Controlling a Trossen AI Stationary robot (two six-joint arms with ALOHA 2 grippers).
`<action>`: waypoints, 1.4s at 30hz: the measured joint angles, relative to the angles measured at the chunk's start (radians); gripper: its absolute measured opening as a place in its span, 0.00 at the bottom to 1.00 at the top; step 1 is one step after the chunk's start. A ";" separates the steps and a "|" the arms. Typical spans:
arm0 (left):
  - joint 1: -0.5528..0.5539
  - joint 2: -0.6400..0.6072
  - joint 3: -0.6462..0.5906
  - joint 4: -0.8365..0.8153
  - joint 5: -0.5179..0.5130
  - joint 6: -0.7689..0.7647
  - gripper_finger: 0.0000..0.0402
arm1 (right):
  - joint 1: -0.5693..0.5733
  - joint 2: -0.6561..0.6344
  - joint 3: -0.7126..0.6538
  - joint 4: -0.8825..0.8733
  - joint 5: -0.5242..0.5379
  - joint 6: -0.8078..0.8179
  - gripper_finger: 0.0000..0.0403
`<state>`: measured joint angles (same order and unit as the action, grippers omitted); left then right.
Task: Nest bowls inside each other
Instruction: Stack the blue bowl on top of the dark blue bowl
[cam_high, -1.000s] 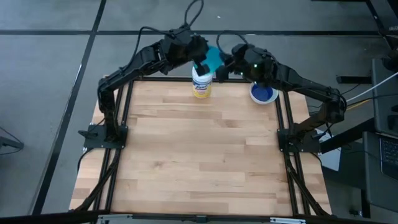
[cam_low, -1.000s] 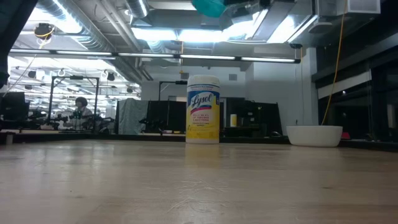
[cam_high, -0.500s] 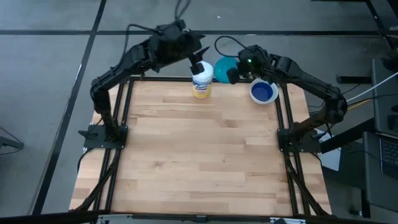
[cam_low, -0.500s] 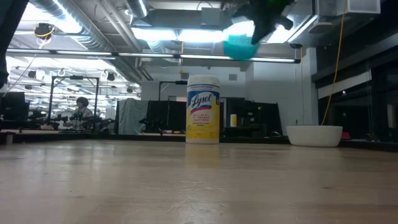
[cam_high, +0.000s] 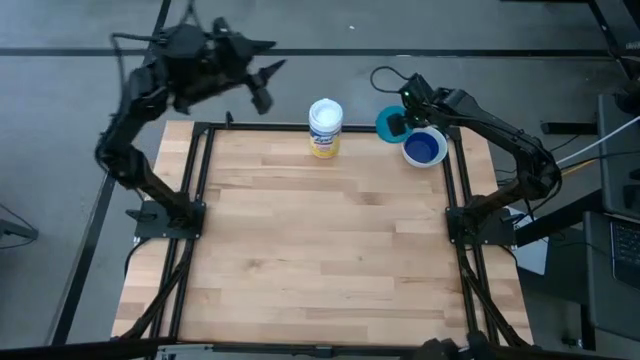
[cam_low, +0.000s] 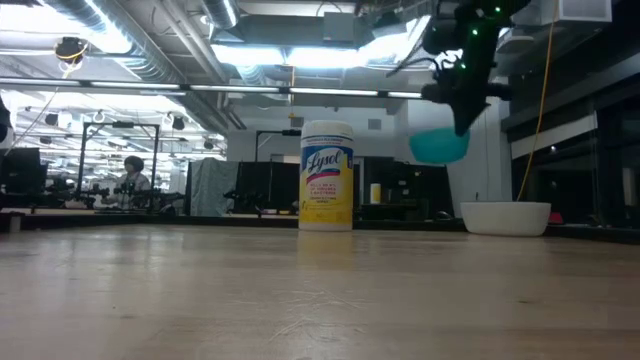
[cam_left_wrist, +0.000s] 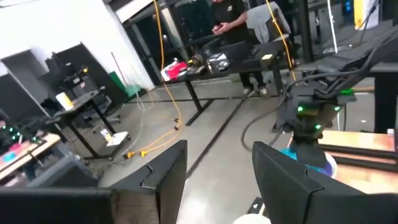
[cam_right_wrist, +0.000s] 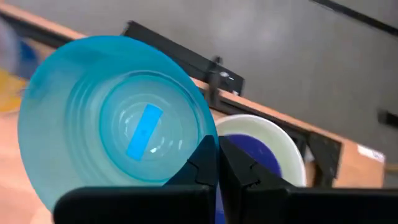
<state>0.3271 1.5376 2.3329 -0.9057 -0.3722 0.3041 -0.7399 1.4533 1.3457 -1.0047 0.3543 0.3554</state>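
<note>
My right gripper (cam_high: 401, 124) is shut on a teal bowl (cam_high: 387, 124), which hangs in the air (cam_low: 440, 146) over the table's far edge. Just to its right a white bowl (cam_high: 424, 149) stands on its base in the far right corner (cam_low: 505, 217). A dark blue bowl (cam_right_wrist: 264, 152) sits nested inside the white one. My left gripper (cam_high: 266, 84) is open and holds nothing (cam_left_wrist: 217, 180). It is raised beyond the table's far left corner. My right gripper pinches the teal bowl's rim (cam_right_wrist: 204, 142) between its two fingers, on the side toward the white bowl. One finger is inside the wall and one outside. The fingers slant down from above. The bowl hangs below them, tilted and clear of the table.
A tall white container with a yellow label (cam_high: 325, 127) stands at the middle of the far edge (cam_low: 326, 175), left of the teal bowl. The black frame rails (cam_high: 457, 180) run along the table's sides. Bare wood (cam_high: 320, 250) covers the middle and near part.
My left gripper has come away from the teal bowl and swung up toward the far left, past the table's corner. My right gripper has carried the teal bowl right and down toward the white bowl, tipping its fingers downward; the bowl stays clear of the table.
</note>
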 joint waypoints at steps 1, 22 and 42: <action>0.000 -0.019 0.000 -0.016 -0.002 -0.010 0.44 | -0.009 -0.006 -0.016 0.002 0.013 0.010 0.00; 0.057 -0.283 0.000 -0.282 -0.189 -0.078 0.44 | -0.092 -0.208 -0.284 -0.009 0.114 0.275 0.00; 0.057 -0.377 0.000 -0.327 -0.219 -0.129 0.44 | 0.007 -0.208 -0.284 -0.072 0.166 0.667 0.00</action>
<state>0.3840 1.1602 2.3329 -1.2324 -0.5914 0.1751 -0.7325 1.2453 1.0622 -1.0764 0.5206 1.0221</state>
